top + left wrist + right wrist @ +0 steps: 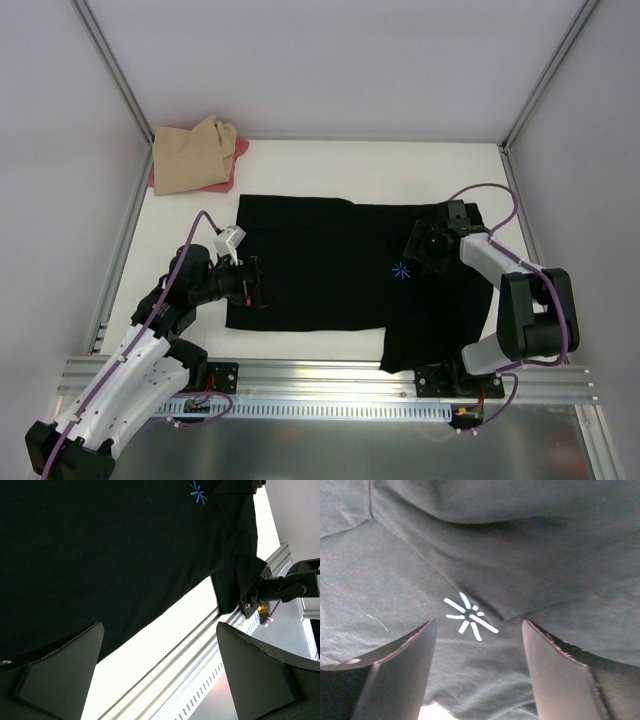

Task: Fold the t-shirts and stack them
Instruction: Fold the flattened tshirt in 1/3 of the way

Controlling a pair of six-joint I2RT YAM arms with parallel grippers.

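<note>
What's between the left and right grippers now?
Only the spread black short-sleeved cloth t-shirt, its light-blue starburst mark near the right gripper; nothing else before the left gripper. Top external view shows it.

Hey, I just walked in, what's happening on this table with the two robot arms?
Two arms are working over a black t-shirt spread out on the white table. The left gripper sits at the shirt's left edge, open and holding nothing. The right gripper hovers low over the cloth by the blue starburst mark, also open. A tan shirt lies folded on a pink-red shirt in the far left corner.
</note>
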